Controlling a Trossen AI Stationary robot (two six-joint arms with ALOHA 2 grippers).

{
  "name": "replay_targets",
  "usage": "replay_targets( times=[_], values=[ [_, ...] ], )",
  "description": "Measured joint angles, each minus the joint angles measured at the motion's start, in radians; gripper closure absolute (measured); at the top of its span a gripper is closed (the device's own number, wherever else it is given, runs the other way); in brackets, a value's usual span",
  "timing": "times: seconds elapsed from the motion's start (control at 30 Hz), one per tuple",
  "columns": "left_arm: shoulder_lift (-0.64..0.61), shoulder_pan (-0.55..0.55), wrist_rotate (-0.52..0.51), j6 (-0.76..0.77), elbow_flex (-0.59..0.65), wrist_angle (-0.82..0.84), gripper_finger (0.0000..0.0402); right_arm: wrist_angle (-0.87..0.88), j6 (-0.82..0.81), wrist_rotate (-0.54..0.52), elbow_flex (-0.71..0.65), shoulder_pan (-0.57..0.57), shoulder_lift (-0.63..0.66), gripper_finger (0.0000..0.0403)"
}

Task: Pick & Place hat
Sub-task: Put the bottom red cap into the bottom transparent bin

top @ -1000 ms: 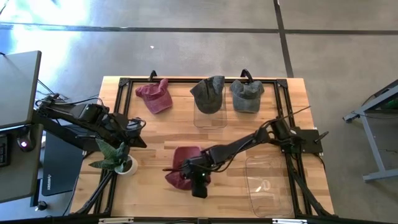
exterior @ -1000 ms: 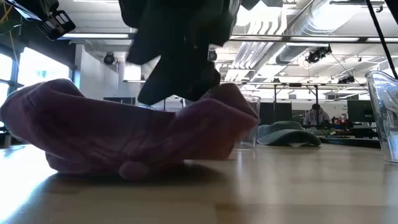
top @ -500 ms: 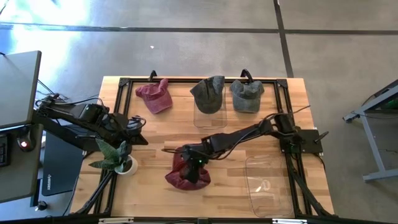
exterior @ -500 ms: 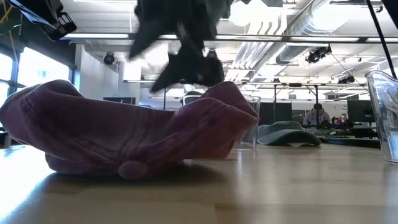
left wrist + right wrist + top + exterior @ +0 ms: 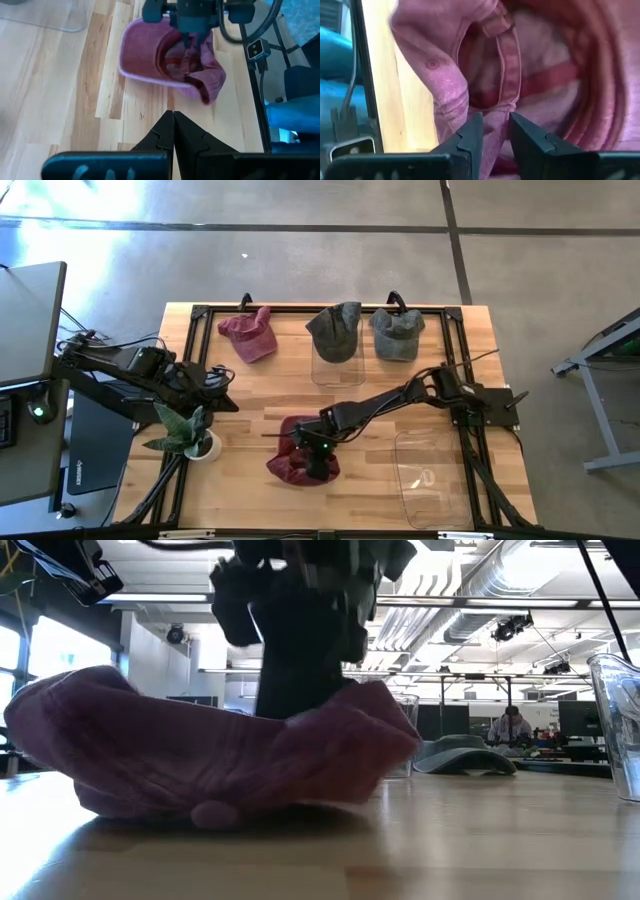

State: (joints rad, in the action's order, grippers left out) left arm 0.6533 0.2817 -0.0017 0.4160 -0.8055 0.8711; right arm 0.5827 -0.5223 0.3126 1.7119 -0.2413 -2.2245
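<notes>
A maroon hat (image 5: 296,460) lies upside down on the table near the front middle, its hollow facing up and its crown on the wood (image 5: 200,765). My right gripper (image 5: 318,455) reaches down into that hollow and is part open around a ridge of its cloth (image 5: 493,132). Well clear of the hat, my left gripper (image 5: 222,392) waits shut at the table's left, and the left wrist view looks past it (image 5: 173,122) at the hat (image 5: 150,60). My right gripper has a raised fold of the hat's cloth (image 5: 492,120) between its two parted fingers, where the inner band meets the rim. The fingers (image 5: 470,135) slant down from the table's right and far side. The hat rests on the table, slack.
At the far edge sit another maroon hat (image 5: 248,335), a dark grey hat (image 5: 335,330) on a clear container, and a lighter grey hat (image 5: 397,333). A clear container (image 5: 430,475) stands at the front right. A potted plant (image 5: 190,435) stands at the front left.
My right gripper has gone from the hat's near edge toward the far edge, risen with its fingers spread, then sunk into the hat's hollow and begun to close on the cloth. The hat has stayed on the table, its right side pushed down a little.
</notes>
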Motion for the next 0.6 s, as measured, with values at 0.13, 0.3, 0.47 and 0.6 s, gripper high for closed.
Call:
replay_targets(
  times=[0.13, 0.3, 0.47, 0.6],
  values=[
    [0.000, 0.000, -0.017, 0.000, 0.000, 0.000, 0.0402, 0.011, 0.016, 0.040, 0.000, 0.000, -0.022, 0.0305],
    [0.000, 0.000, -0.035, -0.004, 0.000, 0.000, 0.0402, 0.017, 0.050, 0.046, 0.000, -0.001, -0.037, 0.0309],
    [0.000, 0.000, -0.036, -0.005, 0.000, 0.000, 0.0402, 0.021, 0.030, 0.037, 0.000, 0.000, -0.023, 0.0386],
    [0.000, 0.000, -0.036, -0.001, 0.000, 0.003, 0.0402, 0.046, -0.017, 0.027, 0.000, 0.000, 0.037, 0.0388]
  ],
)
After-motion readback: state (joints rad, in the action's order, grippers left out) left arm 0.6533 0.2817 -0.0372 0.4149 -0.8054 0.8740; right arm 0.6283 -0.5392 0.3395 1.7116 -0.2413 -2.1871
